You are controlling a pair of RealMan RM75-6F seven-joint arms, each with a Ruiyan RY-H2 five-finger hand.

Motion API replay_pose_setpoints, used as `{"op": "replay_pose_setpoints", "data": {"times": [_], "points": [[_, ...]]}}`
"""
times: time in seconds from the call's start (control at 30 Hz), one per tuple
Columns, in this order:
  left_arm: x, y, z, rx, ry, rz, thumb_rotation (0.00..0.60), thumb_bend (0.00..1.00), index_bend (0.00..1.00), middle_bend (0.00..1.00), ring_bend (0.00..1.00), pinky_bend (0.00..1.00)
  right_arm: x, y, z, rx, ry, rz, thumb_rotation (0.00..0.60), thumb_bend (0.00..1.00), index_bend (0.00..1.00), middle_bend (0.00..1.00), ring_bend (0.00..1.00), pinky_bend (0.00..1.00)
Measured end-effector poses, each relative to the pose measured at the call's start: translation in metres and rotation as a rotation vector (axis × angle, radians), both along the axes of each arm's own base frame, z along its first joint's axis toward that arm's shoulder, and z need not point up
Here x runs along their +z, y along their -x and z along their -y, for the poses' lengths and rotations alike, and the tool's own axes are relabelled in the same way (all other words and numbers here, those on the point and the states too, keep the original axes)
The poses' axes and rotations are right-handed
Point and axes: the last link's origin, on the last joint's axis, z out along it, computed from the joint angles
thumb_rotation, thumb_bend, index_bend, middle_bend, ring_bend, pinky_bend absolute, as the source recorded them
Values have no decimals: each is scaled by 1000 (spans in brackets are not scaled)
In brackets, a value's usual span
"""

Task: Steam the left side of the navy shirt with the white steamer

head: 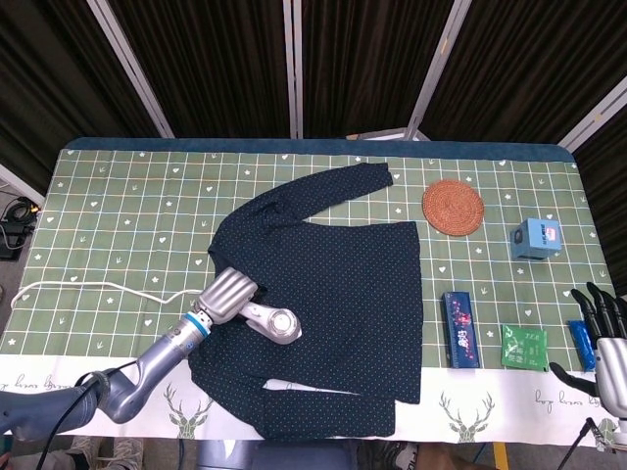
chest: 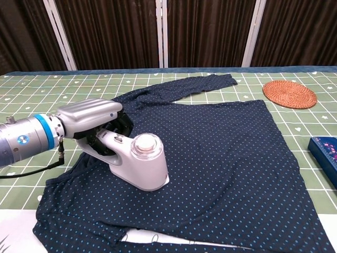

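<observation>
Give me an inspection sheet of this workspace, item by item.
Surface: table under a green patterned cloth.
Job's things: navy shirt spread flat; white steamer resting on its left part.
Clutter: woven coaster, blue box, blue carton, green packet, blue packet.
Hands: left hand grips the steamer; right hand holds nothing, fingers apart.
Cables: white cord trails left.
Surroundings: dark curtains.

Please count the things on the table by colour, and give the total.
Navy: 1, shirt
White: 1, steamer
Orange: 1, coaster
Blue: 3, square box, long box, packet
Green: 1, packet
Total: 7
</observation>
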Motion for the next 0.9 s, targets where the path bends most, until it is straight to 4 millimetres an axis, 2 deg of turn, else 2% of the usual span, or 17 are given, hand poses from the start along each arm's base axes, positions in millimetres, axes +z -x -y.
{"op": "replay_pose_setpoints", "data": {"times": [0.47,0.9], "points": [[-7,8,21,-15,63,2,600,405,989,911,823,1000,1,1,0,-3,4,3,600,0,0,0,0,0],[-14,-4,39,-71,111,23,600,405,989,911,823,1000,3,0,-1,1,8,6,600,0,0,0,0,0]]}}
